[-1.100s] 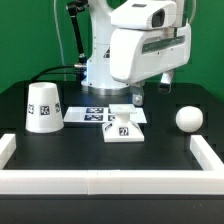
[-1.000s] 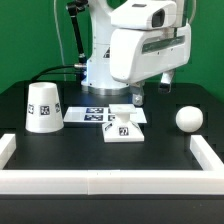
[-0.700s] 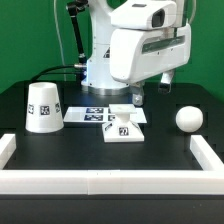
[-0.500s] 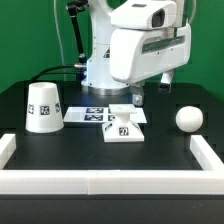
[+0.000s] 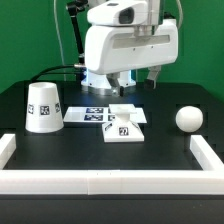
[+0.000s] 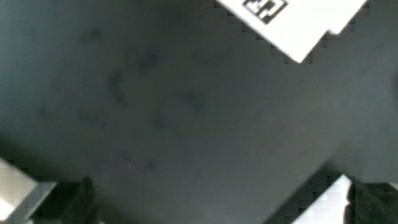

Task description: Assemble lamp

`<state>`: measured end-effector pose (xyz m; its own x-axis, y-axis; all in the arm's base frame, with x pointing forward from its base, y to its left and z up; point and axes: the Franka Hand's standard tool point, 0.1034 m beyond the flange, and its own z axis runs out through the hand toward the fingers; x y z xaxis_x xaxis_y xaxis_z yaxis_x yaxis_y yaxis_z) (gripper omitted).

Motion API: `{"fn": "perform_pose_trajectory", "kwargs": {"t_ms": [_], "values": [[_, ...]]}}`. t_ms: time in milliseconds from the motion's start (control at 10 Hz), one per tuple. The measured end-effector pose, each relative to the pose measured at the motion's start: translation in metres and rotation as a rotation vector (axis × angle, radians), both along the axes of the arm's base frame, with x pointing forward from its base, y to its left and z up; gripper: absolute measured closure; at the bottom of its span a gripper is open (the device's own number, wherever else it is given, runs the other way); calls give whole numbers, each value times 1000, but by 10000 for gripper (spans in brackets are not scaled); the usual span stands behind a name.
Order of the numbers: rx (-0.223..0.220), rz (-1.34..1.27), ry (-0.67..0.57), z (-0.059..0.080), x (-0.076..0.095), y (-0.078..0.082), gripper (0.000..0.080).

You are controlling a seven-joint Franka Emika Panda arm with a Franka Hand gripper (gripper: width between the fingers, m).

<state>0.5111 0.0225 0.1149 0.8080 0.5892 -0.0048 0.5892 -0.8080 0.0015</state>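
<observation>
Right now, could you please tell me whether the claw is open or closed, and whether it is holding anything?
Claw: open, holding nothing.

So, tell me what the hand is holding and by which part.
Nothing. The hand is open over bare table; the shade, base and bulb sit apart from it.

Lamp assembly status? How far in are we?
Done: nothing joined. The base, bulb and shade sit apart on the table. In hand: nothing; the gripper is open and empty. Left: all of it, likely bulb onto base, then shade.
</observation>
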Motion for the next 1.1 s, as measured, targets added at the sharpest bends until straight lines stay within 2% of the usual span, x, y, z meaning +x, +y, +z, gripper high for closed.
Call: {"fn": "perform_pose_trajectory", "kwargs": {"t_ms": [600,1100], "values": [[12,-394,8,-3,-4,2,100],[14,-413,-6,-26,-48,-7,100]]}}
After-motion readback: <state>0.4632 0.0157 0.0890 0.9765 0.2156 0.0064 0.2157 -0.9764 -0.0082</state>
